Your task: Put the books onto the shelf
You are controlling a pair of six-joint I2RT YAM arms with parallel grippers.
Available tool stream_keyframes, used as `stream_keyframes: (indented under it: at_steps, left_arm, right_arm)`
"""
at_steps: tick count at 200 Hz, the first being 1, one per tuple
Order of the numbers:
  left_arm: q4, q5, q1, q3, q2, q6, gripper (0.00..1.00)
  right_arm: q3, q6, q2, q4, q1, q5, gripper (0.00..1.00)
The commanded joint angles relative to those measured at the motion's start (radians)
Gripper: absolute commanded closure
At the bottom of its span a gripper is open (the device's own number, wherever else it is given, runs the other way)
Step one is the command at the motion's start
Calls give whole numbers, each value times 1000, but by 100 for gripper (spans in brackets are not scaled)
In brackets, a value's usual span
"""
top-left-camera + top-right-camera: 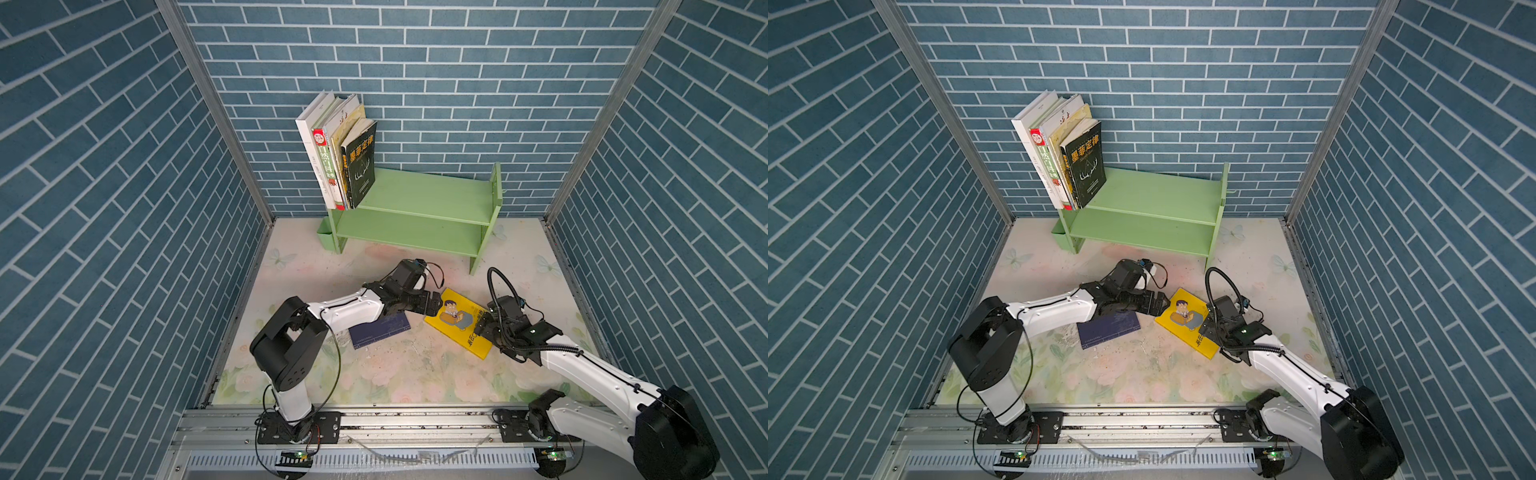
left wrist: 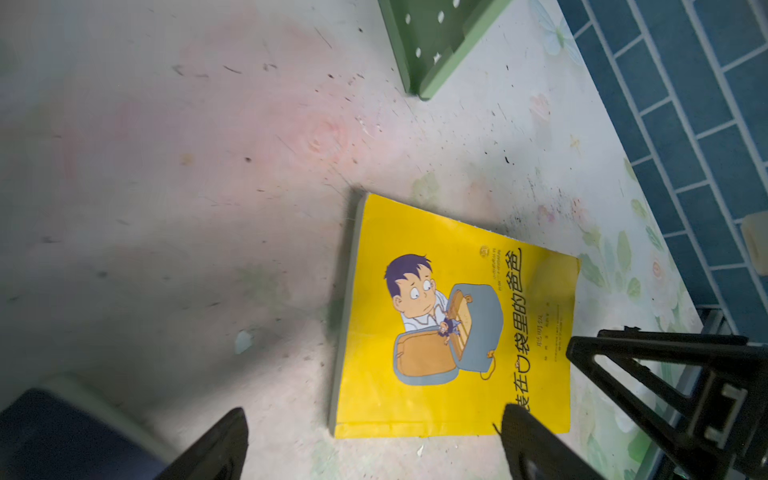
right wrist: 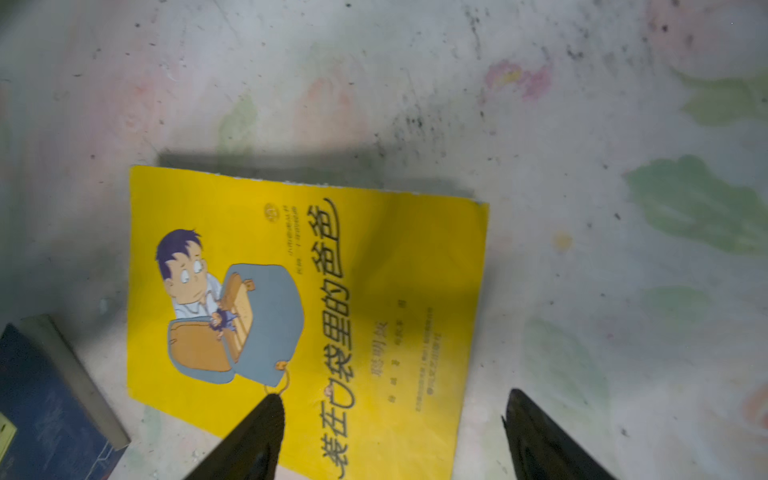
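Note:
A bright yellow book with a cartoon man (image 1: 457,328) (image 1: 1185,322) lies flat on the floral table, cover up. My left gripper (image 1: 435,302) (image 2: 374,415) is open at the book's left end, its jaws astride one corner. My right gripper (image 1: 482,329) (image 3: 395,397) is open at the opposite end, one fingertip over the cover and one past the edge. A navy book (image 1: 380,332) (image 1: 1108,330) (image 3: 41,407) lies flat partly under my left arm. The light green shelf (image 1: 419,195) (image 1: 1150,195) carries several books (image 1: 359,166) leaning at the left of its top tier.
Blue brick-pattern walls (image 1: 124,208) close in the table on three sides. A small green box (image 1: 325,237) hangs at the shelf's left end. The shelf's perforated side panel (image 2: 432,41) stands just beyond the yellow book. A metal rail (image 1: 374,419) runs along the front edge.

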Motion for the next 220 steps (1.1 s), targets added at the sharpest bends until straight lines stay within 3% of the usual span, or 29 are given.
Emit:
stream_keyframes:
  at_steps: [1, 24, 59, 76, 119, 149, 167, 220]
  left_arm:
    - [-11, -23, -19, 41, 64, -12, 5]
    - [-32, -44, -20, 71, 117, -33, 6]
    - [-23, 22, -32, 83, 167, -60, 11]
    - [-8, 64, -40, 85, 176, -83, 14]
    - [30, 112, -40, 84, 146, -123, 15]
    - [41, 157, -34, 114, 156, -125, 15]
    - [55, 185, -27, 123, 154, -132, 15]
    - [7, 125, 97, 70, -75, -95, 11]
  right_arm:
    - [-37, 53, -13, -15, -25, -29, 16]
    - [-66, 49, 24, 61, -33, -75, 19]
    - [-78, 55, 131, 147, -34, -144, 25]
    - [-91, 68, 160, 208, -33, -186, 35]
    - [-120, 111, 100, 279, -34, -241, 75]
    - [-154, 138, -12, 306, -34, -250, 86]
    - [-170, 155, -61, 325, -33, -250, 97]
    - [-155, 198, -72, 385, -14, -319, 100]
